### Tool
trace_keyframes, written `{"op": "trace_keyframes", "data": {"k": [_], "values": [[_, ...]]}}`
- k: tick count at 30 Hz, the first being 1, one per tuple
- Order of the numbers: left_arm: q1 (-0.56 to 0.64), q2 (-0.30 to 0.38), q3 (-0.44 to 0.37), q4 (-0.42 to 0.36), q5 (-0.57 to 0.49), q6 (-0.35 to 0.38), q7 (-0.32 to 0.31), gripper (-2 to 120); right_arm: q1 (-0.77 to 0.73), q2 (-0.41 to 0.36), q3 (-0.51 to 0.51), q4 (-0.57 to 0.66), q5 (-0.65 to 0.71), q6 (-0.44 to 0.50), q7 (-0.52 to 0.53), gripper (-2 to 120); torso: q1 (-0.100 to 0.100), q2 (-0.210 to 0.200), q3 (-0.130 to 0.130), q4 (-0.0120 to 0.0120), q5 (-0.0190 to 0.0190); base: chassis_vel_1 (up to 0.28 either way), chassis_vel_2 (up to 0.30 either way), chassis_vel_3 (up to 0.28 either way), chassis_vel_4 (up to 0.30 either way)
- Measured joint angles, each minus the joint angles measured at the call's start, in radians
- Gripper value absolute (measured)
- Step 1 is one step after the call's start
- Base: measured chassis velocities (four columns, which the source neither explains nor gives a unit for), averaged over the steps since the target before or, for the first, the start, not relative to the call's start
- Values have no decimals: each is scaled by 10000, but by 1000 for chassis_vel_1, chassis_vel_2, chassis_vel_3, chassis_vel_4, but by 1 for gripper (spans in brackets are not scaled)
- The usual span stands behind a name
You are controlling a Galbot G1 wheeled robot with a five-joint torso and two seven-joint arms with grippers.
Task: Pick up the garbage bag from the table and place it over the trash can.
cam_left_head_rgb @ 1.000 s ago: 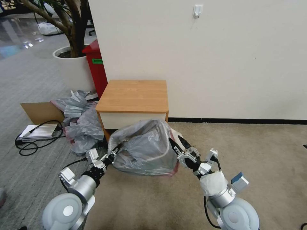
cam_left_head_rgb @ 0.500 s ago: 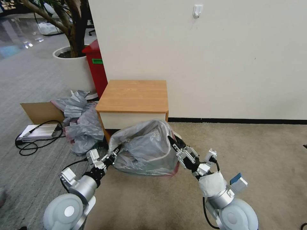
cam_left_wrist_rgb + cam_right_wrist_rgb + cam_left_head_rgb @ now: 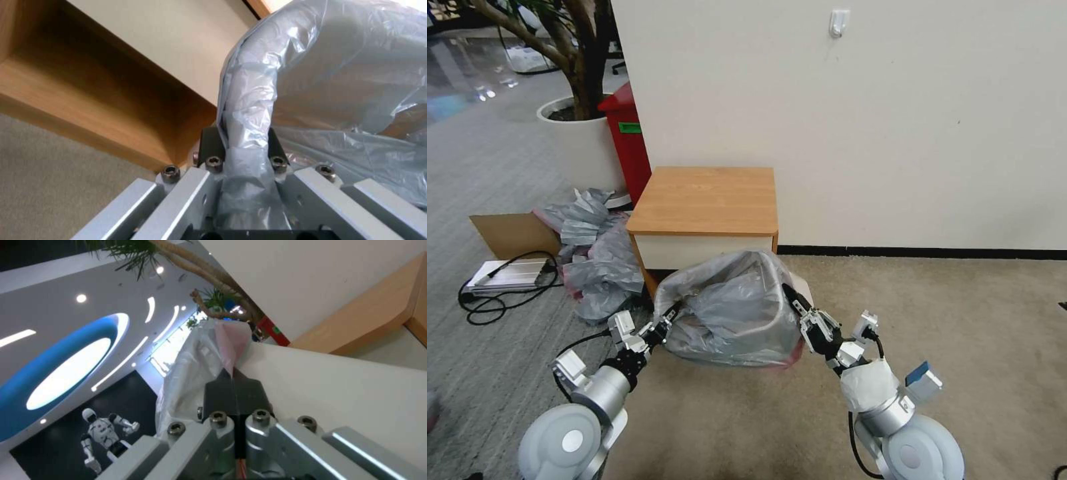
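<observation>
The silver-grey garbage bag (image 3: 730, 313) is draped over the trash can, which stands on the carpet just in front of the table (image 3: 707, 193). The bag covers nearly all of the can; its cream wall (image 3: 338, 380) shows in the right wrist view. My left gripper (image 3: 667, 317) is at the can's left side, its fingers (image 3: 209, 143) shut on the bag-wrapped rim (image 3: 249, 100). At the right side my right gripper (image 3: 790, 295) is shut on the bag's pinkish edge (image 3: 231, 340).
A heap of grey plastic bags (image 3: 597, 260), a cardboard sheet (image 3: 510, 233) and a white device with a black cable (image 3: 507, 275) lie left of the table. Behind them stand a red bin (image 3: 627, 143) and a white planter (image 3: 577, 143). Open carpet (image 3: 947, 320) lies to the right.
My right gripper has closed on the bag's edge at the can's right side. The left gripper has held still.
</observation>
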Motion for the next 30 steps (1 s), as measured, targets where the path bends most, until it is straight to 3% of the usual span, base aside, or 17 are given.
{"op": "trace_keyframes", "data": {"k": [17, 30], "values": [[201, -52, 367, -283, 385, 26, 195, 3, 561, -12, 67, -257, -163, 192, 1191, 0, 1, 0, 0, 0, 0, 0, 0, 0, 0], [272, -199, 433, -577, 407, 14, 204, 3, 863, 14, 119, -966, -1288, 47, 2461, 0, 0, 0, 0, 1, 0, 0, 0, 0, 0]]}}
